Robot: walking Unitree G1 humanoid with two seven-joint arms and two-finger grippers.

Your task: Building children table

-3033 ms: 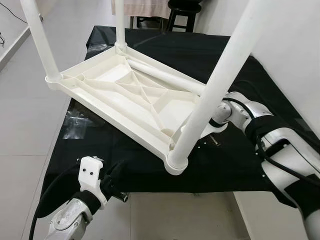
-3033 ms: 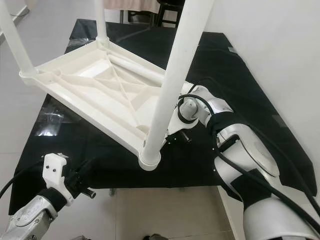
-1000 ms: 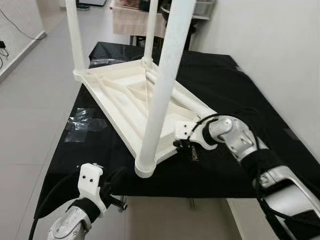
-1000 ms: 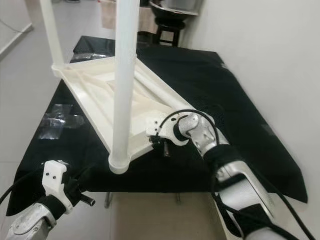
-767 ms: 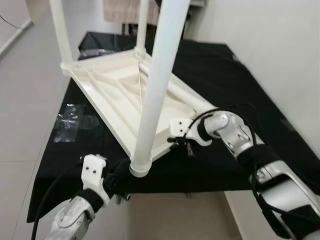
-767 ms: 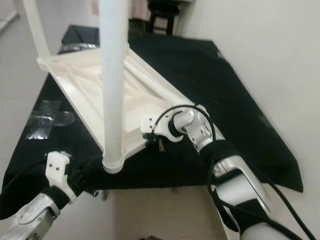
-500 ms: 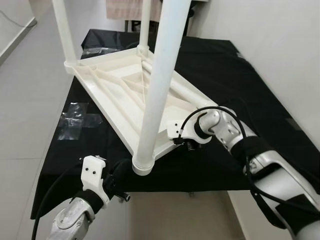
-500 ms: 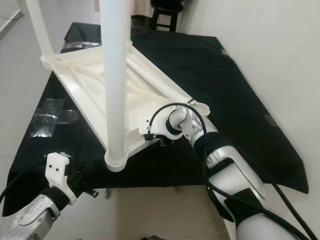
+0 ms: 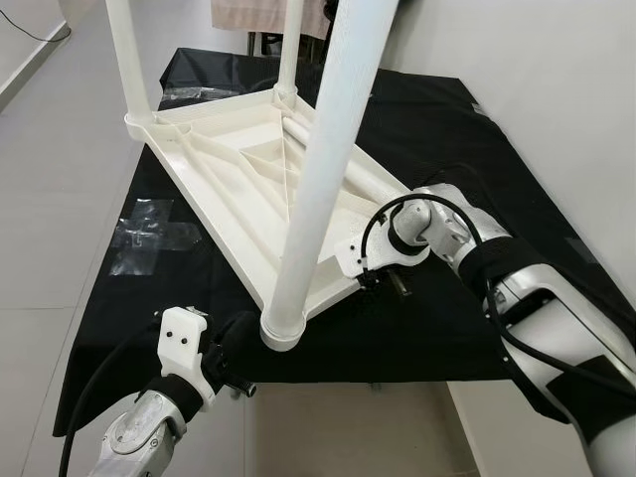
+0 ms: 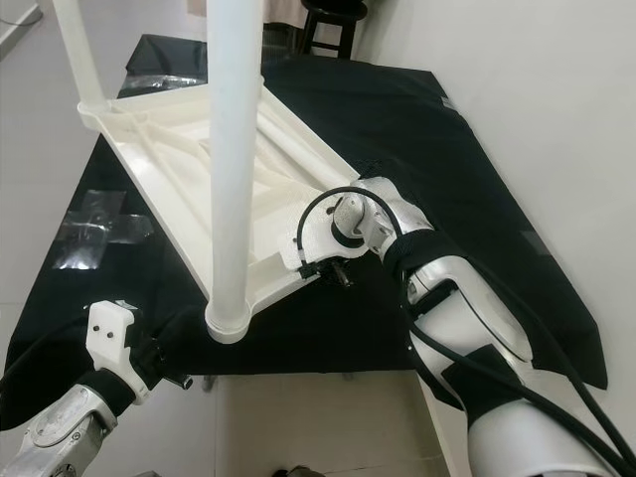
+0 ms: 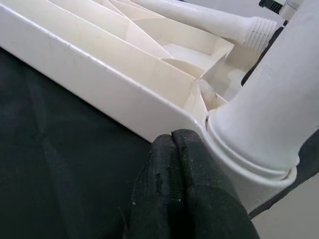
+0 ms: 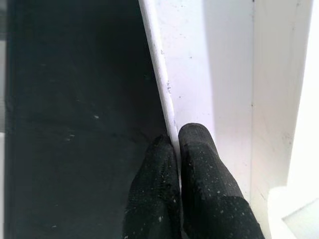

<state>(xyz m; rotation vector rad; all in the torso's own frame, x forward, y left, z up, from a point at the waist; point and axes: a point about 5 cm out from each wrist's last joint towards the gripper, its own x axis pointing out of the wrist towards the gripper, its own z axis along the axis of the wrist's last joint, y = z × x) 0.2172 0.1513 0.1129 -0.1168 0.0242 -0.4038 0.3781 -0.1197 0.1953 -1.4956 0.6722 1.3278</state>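
The white plastic children's table point(image 9: 234, 169) lies upside down on a black-covered table point(image 9: 447, 149). Three legs stand up from its corners: the near one point(image 9: 316, 189), the far left one point(image 9: 123, 60) and the far one point(image 9: 290, 50). A fourth leg point(image 9: 343, 169) lies loose inside the frame, its threaded end point(image 11: 251, 32) toward the near right corner. My right gripper point(image 9: 370, 282) is at the near right edge, shut with one finger point(image 12: 199, 149) on each side of the thin rim. My left gripper point(image 9: 241, 340) is low at the near corner, fingers point(image 11: 172, 144) pressed together beside the leg socket.
Clear tape is stuck on the black cloth to the left, and more point(image 9: 199, 91) at the far end. A dark stool point(image 10: 333, 20) stands behind the table. A white wall runs along the right; tiled floor lies to the left.
The head camera has shifted, so the whole scene sits differently. My right gripper has stayed on the near right rim with its wrist turned slightly. The left gripper remains by the near corner.
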